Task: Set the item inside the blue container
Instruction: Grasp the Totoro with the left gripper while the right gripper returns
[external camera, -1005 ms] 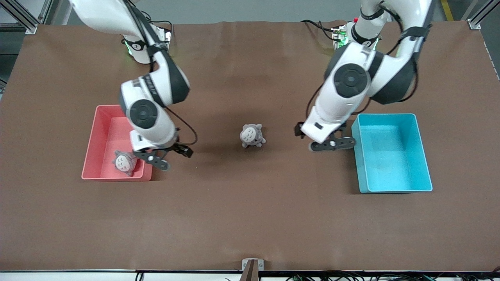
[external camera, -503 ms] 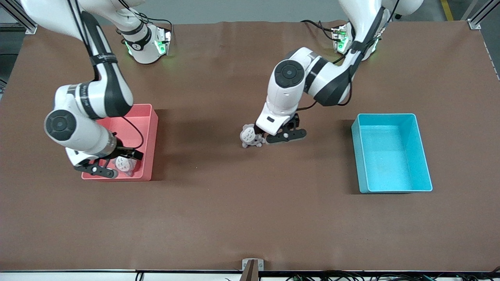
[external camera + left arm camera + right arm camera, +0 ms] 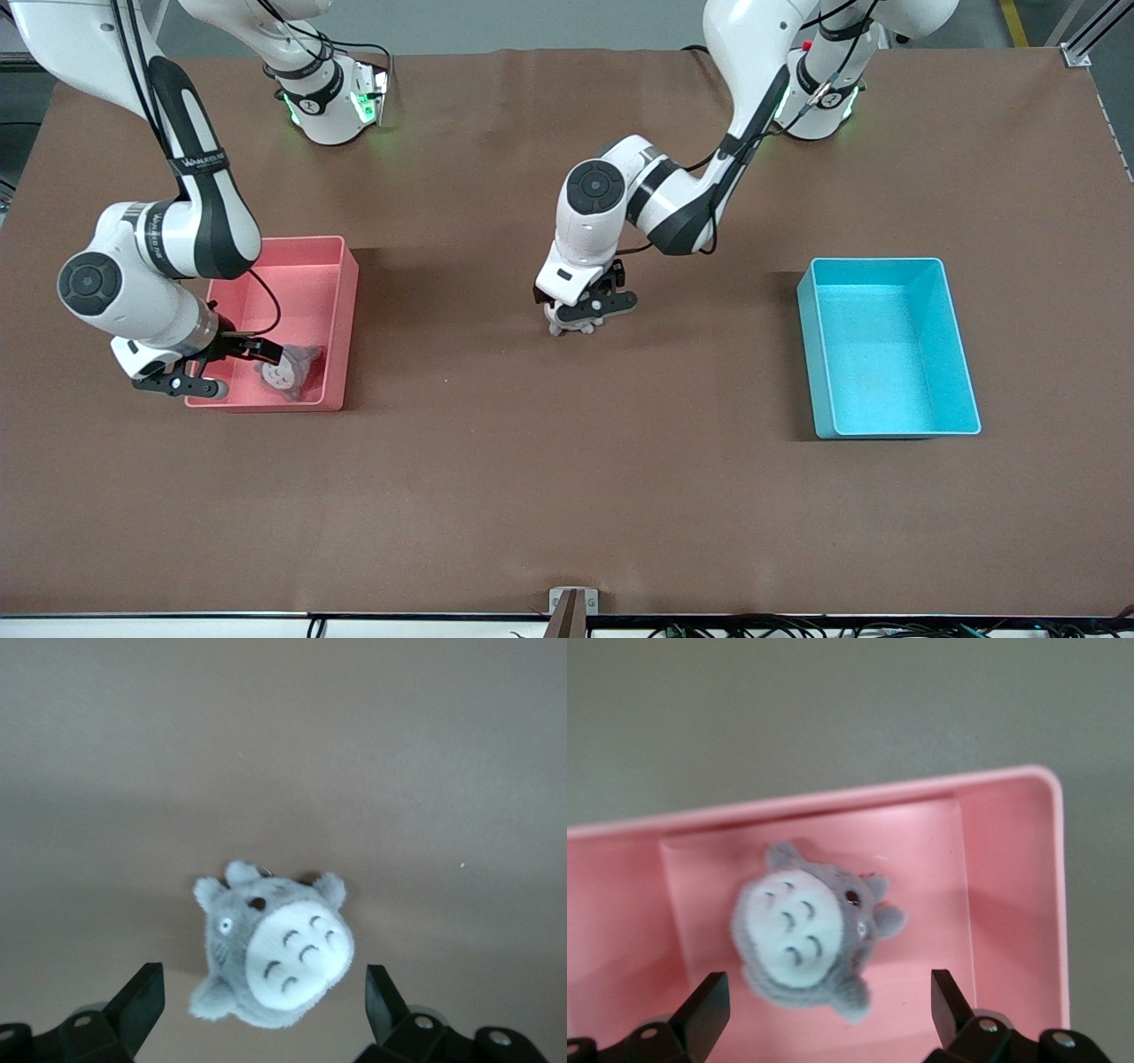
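Brown worktop (image 3: 567,496) carries a plush (image 3: 567,324) at mid-table, well apart from the blue bin (image 3: 961,354). Left gripper (image 3: 586,308) hangs wide over the plush: descend straight, then close across its body. Right gripper (image 3: 208,368) hovers wide over the pink bin (image 3: 341,266) and its plush (image 3: 288,372).

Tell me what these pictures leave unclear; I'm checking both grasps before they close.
- Front view: the left gripper covers most of the grey plush toy on the table.
- Front view: whether the right gripper touches the plush in the pink bin.
- Both wrist views: finger bases cut off by the edge.
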Available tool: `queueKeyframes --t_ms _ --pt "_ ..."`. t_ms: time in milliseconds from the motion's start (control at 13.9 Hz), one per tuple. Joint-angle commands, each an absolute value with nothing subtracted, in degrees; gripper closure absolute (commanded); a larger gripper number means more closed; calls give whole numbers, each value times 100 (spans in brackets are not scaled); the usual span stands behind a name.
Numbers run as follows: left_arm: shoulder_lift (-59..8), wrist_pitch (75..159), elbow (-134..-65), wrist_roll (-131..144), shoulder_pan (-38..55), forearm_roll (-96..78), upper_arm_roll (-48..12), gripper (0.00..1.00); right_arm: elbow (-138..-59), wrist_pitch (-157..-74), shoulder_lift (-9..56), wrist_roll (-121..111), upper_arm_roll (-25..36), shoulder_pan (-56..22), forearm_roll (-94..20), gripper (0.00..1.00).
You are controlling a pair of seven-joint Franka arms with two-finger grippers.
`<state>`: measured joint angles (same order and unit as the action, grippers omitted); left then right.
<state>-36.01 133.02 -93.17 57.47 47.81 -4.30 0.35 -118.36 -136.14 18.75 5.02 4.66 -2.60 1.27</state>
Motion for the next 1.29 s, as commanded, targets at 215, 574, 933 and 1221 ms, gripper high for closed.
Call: queueKeyframes --t_ms 215,574,933,1221 --pt "-3929 13623 -9211 5634 4922 -545 88 0 -12472 -14414 1872 360 334 -97 149 0" --pt "-3981 13614 -9255 5432 4922 -475 97 0 -12472 -14756 2056 343 334 -18 149 0" --pt "-4157 13632 -9255 5414 4922 -457 114 0 -12472 -15178 2372 237 334 70 149 0" --pt "-4219 13641 -9246 5449 4913 -387 105 33 -12472 -15275 2470 263 334 79 149 1"
